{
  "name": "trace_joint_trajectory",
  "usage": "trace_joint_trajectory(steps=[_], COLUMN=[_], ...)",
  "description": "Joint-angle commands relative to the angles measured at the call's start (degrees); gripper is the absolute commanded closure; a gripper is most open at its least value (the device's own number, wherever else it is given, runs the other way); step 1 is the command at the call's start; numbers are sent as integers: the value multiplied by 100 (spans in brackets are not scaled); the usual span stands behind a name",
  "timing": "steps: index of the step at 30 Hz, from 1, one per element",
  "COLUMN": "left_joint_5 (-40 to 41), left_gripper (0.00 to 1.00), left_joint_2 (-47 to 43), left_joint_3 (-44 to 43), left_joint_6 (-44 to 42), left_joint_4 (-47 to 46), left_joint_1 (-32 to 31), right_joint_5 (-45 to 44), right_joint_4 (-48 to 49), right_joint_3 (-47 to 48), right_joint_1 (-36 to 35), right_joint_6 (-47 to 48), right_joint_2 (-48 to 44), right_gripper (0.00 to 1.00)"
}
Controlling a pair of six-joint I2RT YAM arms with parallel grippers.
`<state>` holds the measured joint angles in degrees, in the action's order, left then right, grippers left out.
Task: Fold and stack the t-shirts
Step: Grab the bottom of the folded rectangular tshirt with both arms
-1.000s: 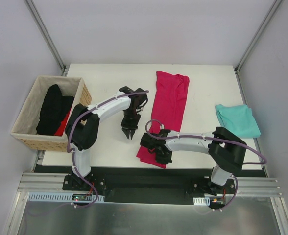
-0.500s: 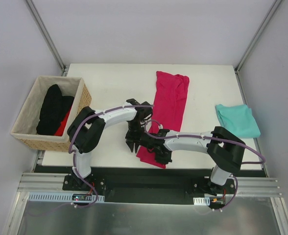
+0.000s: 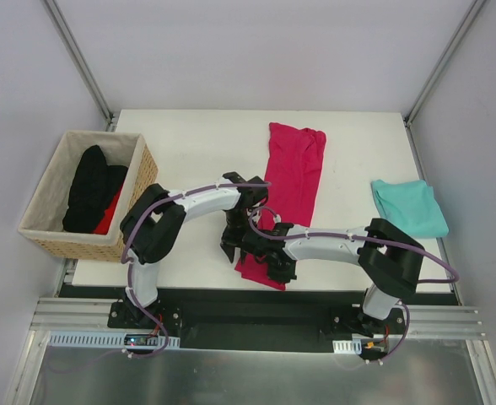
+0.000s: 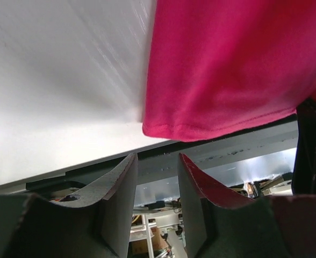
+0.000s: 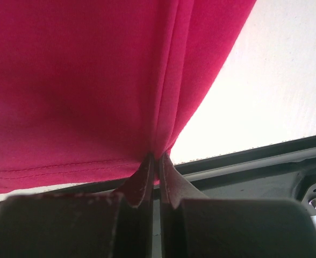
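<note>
The crimson-pink t-shirt [image 3: 292,181] lies as a long, narrow strip on the white surface [image 3: 189,152], running from the far middle down to the near edge. Its near hem sits between the two arms.

The right pincer [image 3: 275,270] is at that near hem. In the right wrist view, its fingers [image 5: 147,180] are pressed together on a pinched-up fold of the pink cloth [image 5: 83,80], which gathers into a crease right at the tips. The pale surface [image 5: 276,80] shows to the right of the fold.

The left pincer [image 3: 229,251] is just beside the shirt's near-left corner. In the left wrist view, its fingers [image 4: 123,180] are spread, with a clear gap between them and nothing held. The rounded corner of the pink hem [image 4: 222,70] lies just beyond the tips and does not touch them, and bare surface [image 4: 56,80] stretches to the left.

The teal t-shirt [image 3: 410,207] lies folded on the right side of the surface, well apart from both pincers.

A woven wicker basket [image 3: 71,246] stands off the left edge. It holds a black garment [image 3: 92,187], with a bit of red cloth [image 3: 106,222] beneath it.
</note>
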<state>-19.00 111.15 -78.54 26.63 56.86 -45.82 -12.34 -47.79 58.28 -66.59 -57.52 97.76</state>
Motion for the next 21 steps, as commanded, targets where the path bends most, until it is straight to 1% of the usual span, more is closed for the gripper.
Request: trace_joint_trajectory(steps=[1,13,21], left_joint_5=[-42,-165,-104], left_gripper=[65,64,64], left_joint_2=[161,328,284], left_joint_3=[-109,14,164], left_joint_6=[70,88,79], left_joint_4=[-8,-228,-237], left_joint_1=[-85,-164,-173], right_joint_5=[355,364,346], right_joint_4=[499,481,437], right_joint_3=[-440,-484,-449], right_joint_1=[-47,-47,-39], right_joint_6=[-102,-137,-128], right_joint_2=[455,446,455], right_gripper=[99,99,99])
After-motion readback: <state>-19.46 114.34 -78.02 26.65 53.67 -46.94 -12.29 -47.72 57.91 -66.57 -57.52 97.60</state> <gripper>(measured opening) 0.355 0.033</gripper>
